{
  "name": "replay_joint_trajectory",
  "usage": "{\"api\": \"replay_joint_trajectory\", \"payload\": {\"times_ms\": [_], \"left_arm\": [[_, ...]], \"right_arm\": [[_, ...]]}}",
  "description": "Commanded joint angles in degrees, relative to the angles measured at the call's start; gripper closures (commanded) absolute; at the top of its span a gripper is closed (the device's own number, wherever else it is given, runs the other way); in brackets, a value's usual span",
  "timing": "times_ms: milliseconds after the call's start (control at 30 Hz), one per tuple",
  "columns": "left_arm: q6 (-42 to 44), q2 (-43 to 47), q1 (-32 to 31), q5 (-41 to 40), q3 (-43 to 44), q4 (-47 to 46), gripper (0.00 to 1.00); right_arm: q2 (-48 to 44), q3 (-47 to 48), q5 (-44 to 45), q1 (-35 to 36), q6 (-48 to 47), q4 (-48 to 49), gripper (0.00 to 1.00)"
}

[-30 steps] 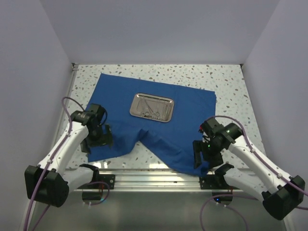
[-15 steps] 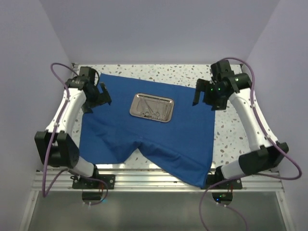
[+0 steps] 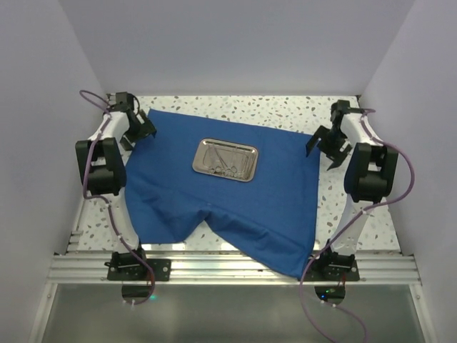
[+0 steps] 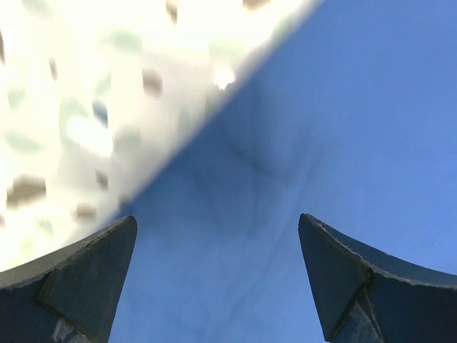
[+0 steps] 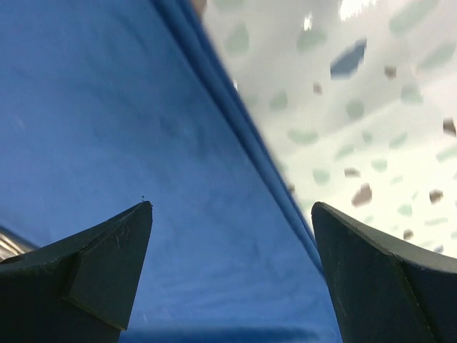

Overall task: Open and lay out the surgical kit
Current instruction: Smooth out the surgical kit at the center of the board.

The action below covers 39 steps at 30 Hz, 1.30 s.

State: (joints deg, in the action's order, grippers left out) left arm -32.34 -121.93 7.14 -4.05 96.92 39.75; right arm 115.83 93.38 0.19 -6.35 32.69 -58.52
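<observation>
tray centred on cloth, bare cloth around, walls close

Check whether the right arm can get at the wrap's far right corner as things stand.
Probably yes: the right gripper hangs open directly over that edge of the blue wrap, with bare cloth and tabletop below and nothing in between.

blue wrap spread flat, steel tray centred, instruments apparently inside.

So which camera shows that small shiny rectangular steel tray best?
The top external view: the small shiny rectangular steel tray sits whole on the royal-blue cloth wrap. Both wrist views show only that cloth and speckled tabletop; no tray clearly.
</observation>
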Motion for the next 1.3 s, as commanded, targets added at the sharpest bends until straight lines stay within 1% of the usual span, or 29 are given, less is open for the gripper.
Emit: {"api": "replay_joint_trajectory", "payload": {"times_ms": [0,133,200,267,300,333,367,400,433,467,500,533,567,600,633,667,700,733,767,833,867,900,933,967,1033,1067,1133,1200,1267], "left_arm": [[-0.3,-3.0,2.1,1.7,5.4,-8.4,0.00],[1.5,-10.2,2.3,3.0,10.9,-8.9,0.01],[2.3,-13.3,2.6,3.8,12.2,-9.2,0.01],[2.5,-15.2,3.1,5.9,13.7,-9.2,0.02],[2.6,-16.6,3.1,6.7,14.1,-9.4,0.03],[2.5,-17.3,3.3,8.3,14.9,-9.5,0.05],[2.5,-18.0,3.4,9.2,15.3,-9.5,0.06],[2.5,-19.2,3.4,10.4,15.7,-9.7,0.08],[2.5,-19.7,3.4,11.6,16.4,-9.9,0.10],[2.2,-20.2,3.4,14.9,16.6,-10.2,0.19],[1.8,-21.0,3.5,16.9,16.6,-11.4,0.22],[1.6,-21.4,3.3,19.0,16.6,-12.1,0.25],[0.8,-21.8,3.2,22.6,16.6,-12.7,0.34],[0.4,-22.6,3.2,23.8,16.6,-13.5,0.38],[0.1,-23.0,3.1,24.9,16.8,-13.8,0.43],[-0.6,-23.4,3.1,26.9,17.1,-14.2,0.58],[-1.0,-24.2,3.1,27.9,17.2,-15.2,0.66],[-1.5,-24.8,3.1,28.9,17.9,-15.7,0.77],[-2.5,-25.3,3.1,30.2,18.6,-16.0,1.00],[-3.3,-26.9,3.1,30.5,21.4,-16.2,1.00],[-4.0,-27.2,3.1,30.3,22.2,-16.5,1.00],[-4.0,-27.7,3.1,29.6,23.3,-16.7,1.00],[-4.1,-27.8,3.1,28.2,25.6,-16.4,1.00],[-4.6,-27.9,3.5,24.5,26.9,-16.0,1.00],[-5.5,-27.8,4.1,21.6,29.7,-16.1,1.00],[-6.5,-27.6,5.2,18.9,30.4,-16.2,1.00],[-7.6,-26.3,6.1,16.5,30.9,-17.3,1.00],[-9.0,-24.2,7.5,10.5,29.8,-17.4,1.00],[-9.4,-22.8,8.8,8.0,28.5,-18.8,1.00]], "right_arm": [[3.3,4.1,2.9,-0.8,2.4,5.3,0.03],[8.0,5.3,4.2,-0.9,2.7,8.3,0.04],[10.1,6.6,3.5,-0.9,2.7,9.8,0.04],[13.2,8.0,2.7,-0.9,2.7,11.1,0.07],[14.1,8.5,2.7,-0.9,2.8,11.8,0.08],[15.5,8.8,1.5,-0.9,2.8,12.4,0.14],[16.2,9.0,0.9,-0.9,3.1,13.9,0.17],[16.7,9.2,0.3,-0.9,3.2,14.5,0.28],[17.5,9.4,-1.6,-0.9,3.4,15.1,0.35],[18.6,9.7,-2.7,-0.8,3.6,16.3,0.40],[19.4,10.1,-3.9,-0.7,3.8,17.0,0.48],[20.0,10.5,-5.4,-0.3,3.8,17.7,0.63],[21.9,12.2,-7.3,0.0,3.7,18.7,0.68],[22.9,13.5,-8.3,0.3,3.7,18.8,0.79],[24.0,15.2,-9.2,1.0,3.4,18.8,0.85],[26.8,19.3,-10.6,1.3,3.3,18.1,0.92],[28.0,21.7,-11.1,1.6,3.3,17.6,1.00],[29.7,27.2,-11.4,2.0,3.3,17.0,1.00],[31.0,30.1,-11.9,2.0,3.7,15.6,1.00],[35.2,35.8,-12.7,2.0,4.7,14.8,1.00],[36.6,41.9,-12.9,2.0,5.9,14.1,1.00],[39.5,45.0,-13.3,2.0,6.4,14.0,1.00],[40.7,47.9,-13.3,1.8,7.1,13.8,1.00],[41.7,52.5,-13.2,1.6,8.9,14.4,1.00],[41.8,53.1,-12.7,0.6,11.2,16.8,1.00],[41.1,52.1,-12.3,0.3,13.8,21.0,1.00],[39.9,49.9,-11.2,-0.7,15.7,25.5,1.00],[40.8,51.4,-10.6,-1.0,17.6,29.3,1.00],[42.3,54.7,-10.0,-1.4,18.2,31.4,1.00]]}}
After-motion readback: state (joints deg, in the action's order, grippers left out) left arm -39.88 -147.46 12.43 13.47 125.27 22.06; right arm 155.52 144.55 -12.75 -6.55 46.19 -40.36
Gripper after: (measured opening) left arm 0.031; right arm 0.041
